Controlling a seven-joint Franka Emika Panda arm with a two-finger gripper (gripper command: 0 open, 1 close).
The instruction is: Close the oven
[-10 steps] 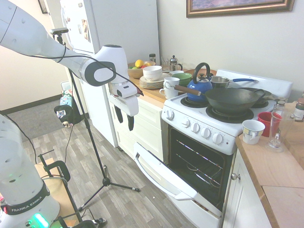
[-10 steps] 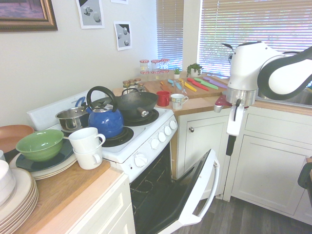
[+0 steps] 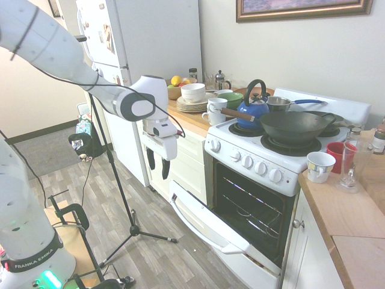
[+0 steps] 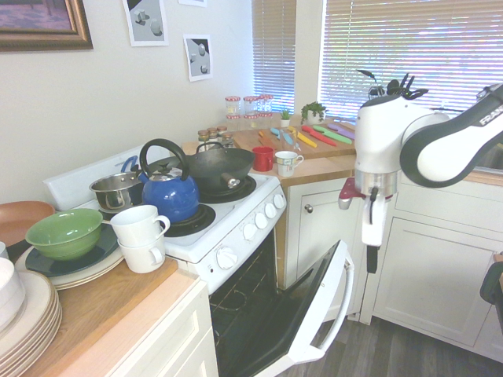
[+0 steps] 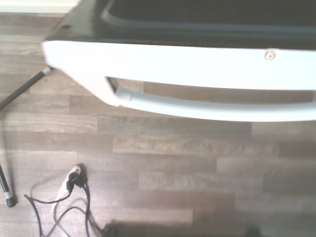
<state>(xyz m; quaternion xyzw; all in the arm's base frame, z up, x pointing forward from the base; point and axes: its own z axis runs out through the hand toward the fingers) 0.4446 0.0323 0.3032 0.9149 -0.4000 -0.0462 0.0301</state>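
In the first exterior view, your gripper (image 3: 159, 167) points down with its two fingers spread and nothing between them. The oven (image 3: 258, 211) stands on the picture's right of it, between the white cabinets (image 3: 180, 162) and the wooden worktop (image 3: 337, 208); its door (image 3: 216, 232) hangs partly open, tilted outward.

In the second exterior view, you see the gripper (image 4: 372, 259) on the picture's right of the oven, apart from the door's bar handle (image 4: 338, 310).

In the wrist view, you look down on the door's edge (image 5: 173, 64) and the bar handle, above the floor (image 5: 197, 173).
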